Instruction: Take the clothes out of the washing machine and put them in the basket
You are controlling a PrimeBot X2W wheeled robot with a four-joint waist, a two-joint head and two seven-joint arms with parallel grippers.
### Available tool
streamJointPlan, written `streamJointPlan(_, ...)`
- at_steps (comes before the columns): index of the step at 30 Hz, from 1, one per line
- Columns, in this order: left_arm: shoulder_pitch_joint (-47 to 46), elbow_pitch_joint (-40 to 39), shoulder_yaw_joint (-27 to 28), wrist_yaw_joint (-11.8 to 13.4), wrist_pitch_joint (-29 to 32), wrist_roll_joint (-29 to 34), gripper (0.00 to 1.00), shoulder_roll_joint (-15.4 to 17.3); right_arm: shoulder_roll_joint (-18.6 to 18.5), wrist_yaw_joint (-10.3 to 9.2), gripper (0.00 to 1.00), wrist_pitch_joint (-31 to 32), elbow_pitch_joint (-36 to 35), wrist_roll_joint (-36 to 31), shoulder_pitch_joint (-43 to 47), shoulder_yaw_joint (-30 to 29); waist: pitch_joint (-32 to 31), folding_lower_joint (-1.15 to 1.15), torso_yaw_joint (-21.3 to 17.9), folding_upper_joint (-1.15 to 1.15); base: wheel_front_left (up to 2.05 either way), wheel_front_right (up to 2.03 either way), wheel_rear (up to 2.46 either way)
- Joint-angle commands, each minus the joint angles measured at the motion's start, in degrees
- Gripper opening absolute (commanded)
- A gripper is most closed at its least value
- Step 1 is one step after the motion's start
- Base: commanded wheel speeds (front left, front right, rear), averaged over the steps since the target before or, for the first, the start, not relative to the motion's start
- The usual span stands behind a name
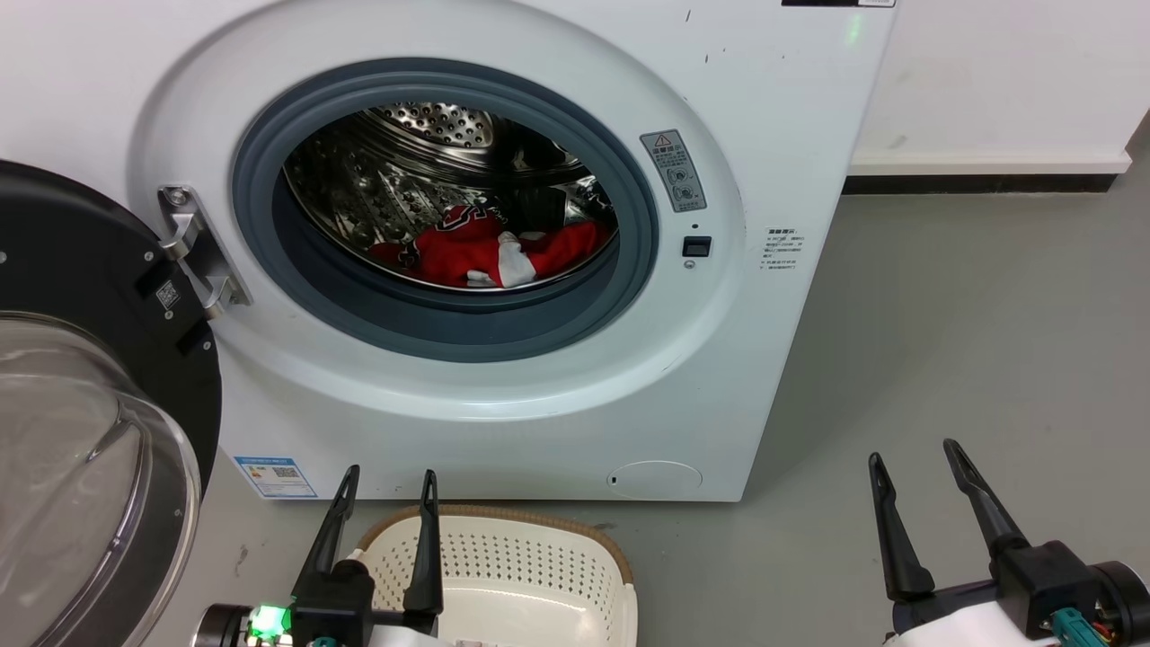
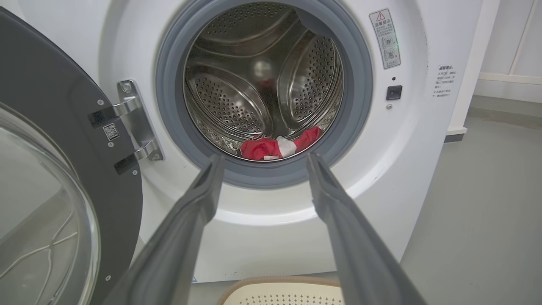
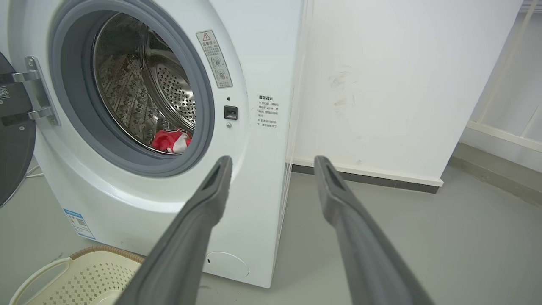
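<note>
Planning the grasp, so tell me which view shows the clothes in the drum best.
Head view: it looks down into the drum, showing the clothes spread out with white trim. The left wrist view shows a low red strip over the port rim; the right wrist view, a small patch at an angle.

Floor [image 1: 943,341]: smooth, pale grey, meeting a white wall with a dark baseboard at the back. Standing on it:
- one white front-loading washing machine [image 1: 503,422], door swung open to the left
- one cream perforated basket [image 1: 503,562], brown-rimmed, just before the machine's foot
</note>
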Motion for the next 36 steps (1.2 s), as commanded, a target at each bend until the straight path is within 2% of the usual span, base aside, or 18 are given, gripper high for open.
streamJointPlan(1, 0.6, -0.1, 0.2, -0.2, -0.2, 0.4, 1.00, -0.1, 0.0, -0.04, 1.00, -0.1, 0.0, 0.4, -0.2, 0.1, 0.0, 0.00, -0.1, 0.00, 0.00, 0.00, 0.00)
streamJointPlan(13, 0.8, 0.0, 1.4, -1.1, -0.2, 0.4, 1.00, -0.4, 0.0, -0.04, 1.00, -0.1, 0.3, 0.4, -0.8, 0.8, 0.3, 0.00, -1.2, 0.00, 0.00, 0.00, 0.00)
streamJointPlan(20, -0.2, 2.0, 3.7, -2.6, -0.2, -0.5, 1.00, 0.7, 0.0, -0.04, 1.00, -0.1, -0.2, 0.9, -2.6, 1.2, 4.0, 0.00, -5.0, 0.00, 0.00, 0.00, 0.00)
streamJointPlan(27, -7.0, 6.0, 6.3, -6.9, -0.2, -0.4, 1.00, 6.3, 0.1, -0.04, 1.00, -0.1, -1.7, 3.2, -6.5, 1.5, 12.7, 0.00, -11.4, 0.00, 0.00, 0.00, 0.00)
streamJointPlan(33, -19.1, 12.8, 9.4, -10.7, -0.2, -1.4, 1.00, 13.5, 0.1, -0.04, 1.00, -0.1, -2.7, 5.1, -9.1, 2.3, 20.4, 0.00, -16.0, 0.00, 0.00, 0.00, 0.00)
streamJointPlan(36, -27.6, 16.5, 10.5, -12.1, 3.2, -2.3, 1.00, 17.1, 0.1, -0.04, 1.00, -0.1, -3.2, 5.7, -10.2, 2.6, 24.2, 0.00, -17.8, 0.00, 0.00, 0.00, 0.00)
